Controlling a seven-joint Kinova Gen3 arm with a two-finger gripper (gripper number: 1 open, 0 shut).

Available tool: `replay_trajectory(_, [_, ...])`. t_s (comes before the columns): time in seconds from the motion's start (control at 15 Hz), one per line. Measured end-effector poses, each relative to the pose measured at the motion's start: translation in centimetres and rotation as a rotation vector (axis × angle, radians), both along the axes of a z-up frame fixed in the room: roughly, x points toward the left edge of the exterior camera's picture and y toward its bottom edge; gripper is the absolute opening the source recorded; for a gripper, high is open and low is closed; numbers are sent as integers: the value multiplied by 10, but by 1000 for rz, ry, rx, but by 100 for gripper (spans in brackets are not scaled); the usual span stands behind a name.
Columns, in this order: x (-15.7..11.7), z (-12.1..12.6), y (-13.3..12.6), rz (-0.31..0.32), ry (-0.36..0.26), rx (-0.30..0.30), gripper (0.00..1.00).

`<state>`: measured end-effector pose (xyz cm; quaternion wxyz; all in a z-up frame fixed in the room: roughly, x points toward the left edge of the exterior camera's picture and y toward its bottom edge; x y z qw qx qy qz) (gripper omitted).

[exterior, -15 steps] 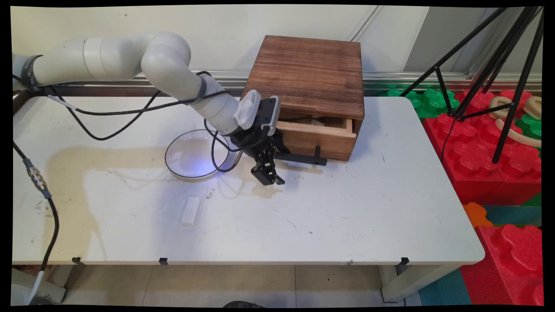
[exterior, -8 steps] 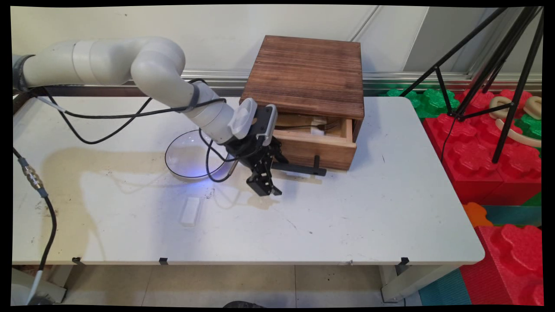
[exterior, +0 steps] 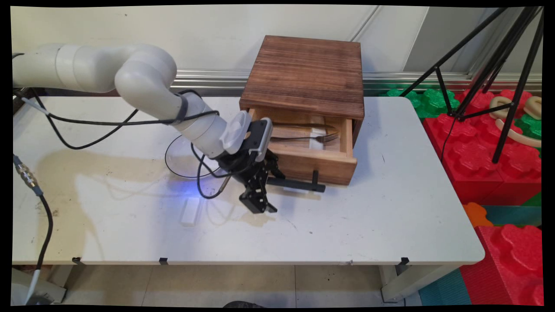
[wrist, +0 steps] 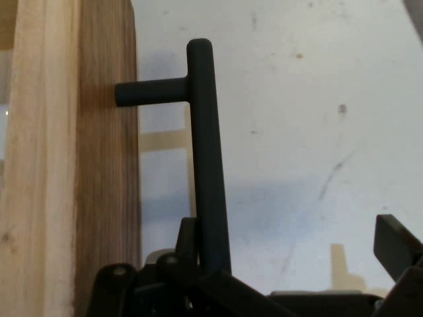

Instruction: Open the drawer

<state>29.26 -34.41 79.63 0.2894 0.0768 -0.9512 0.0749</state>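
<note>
A dark wooden box point(exterior: 305, 73) stands at the back of the white table point(exterior: 368, 225). Its light wooden drawer point(exterior: 318, 162) is pulled partly out, showing a fork point(exterior: 323, 138) and another long utensil point(exterior: 312, 126) inside. My gripper point(exterior: 265, 190) is at the left end of the drawer's black bar handle point(exterior: 297, 185). In the hand view the handle point(wrist: 206, 158) runs down beside the drawer front point(wrist: 106, 198). One finger point(wrist: 188, 241) sits between bar and drawer front. The gripper point(wrist: 291, 247) is open, its other finger point(wrist: 396, 247) far to the right.
A clear round glass dish point(exterior: 177, 162) lies left of the gripper, partly behind the arm. A small white block point(exterior: 190, 211) lies on the table nearer the front. A black tripod point(exterior: 490, 69) and red and green foam blocks point(exterior: 490, 169) stand off the table's right side.
The drawer has slid out toward the table's near side, uncovering the fork and utensil. My gripper moved the same way with the handle.
</note>
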Motion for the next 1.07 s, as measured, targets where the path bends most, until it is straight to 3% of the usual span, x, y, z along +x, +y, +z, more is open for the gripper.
replay_trajectory(1.07, [-15,2,65,-29,18,56,100])
